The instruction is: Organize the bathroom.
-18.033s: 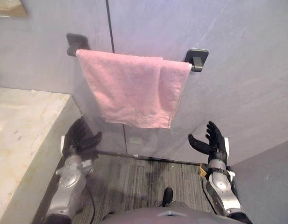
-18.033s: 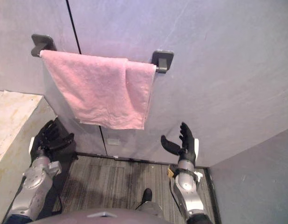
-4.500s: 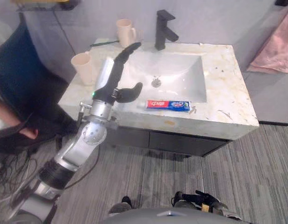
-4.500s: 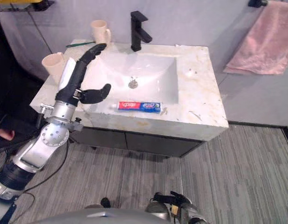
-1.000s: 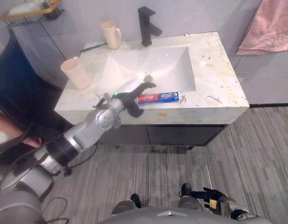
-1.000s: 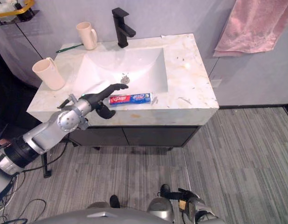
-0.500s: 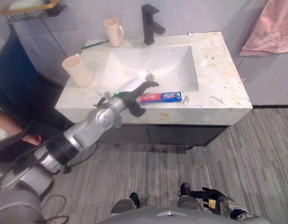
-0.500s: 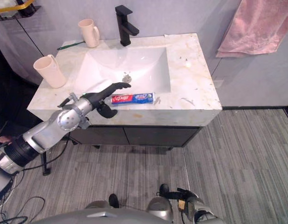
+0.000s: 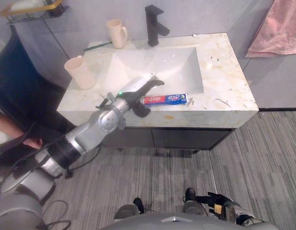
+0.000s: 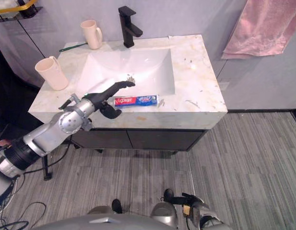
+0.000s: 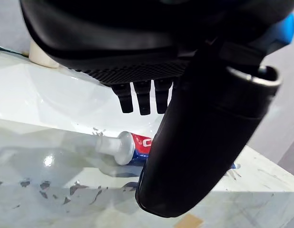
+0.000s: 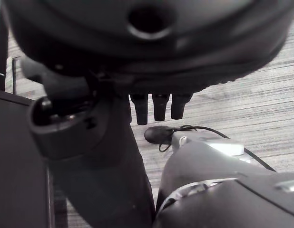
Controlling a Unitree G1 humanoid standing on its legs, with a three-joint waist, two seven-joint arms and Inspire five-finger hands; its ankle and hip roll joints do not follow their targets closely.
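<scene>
Marble counter [image 9: 224,91] — left hand [image 9: 133,93] fingers straight over toothpaste [image 9: 165,99]; right hand [image 12: 137,52] relaxed.

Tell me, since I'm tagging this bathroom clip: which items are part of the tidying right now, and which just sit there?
In play:
- red-and-blue toothpaste tube on the marble counter's front edge
- left robot hand, open, reaching over it

Sitting by:
- two beige plastic mugs
- green toothbrush
- black faucet
- pink towel
- right robot hand, low by the floor
</scene>
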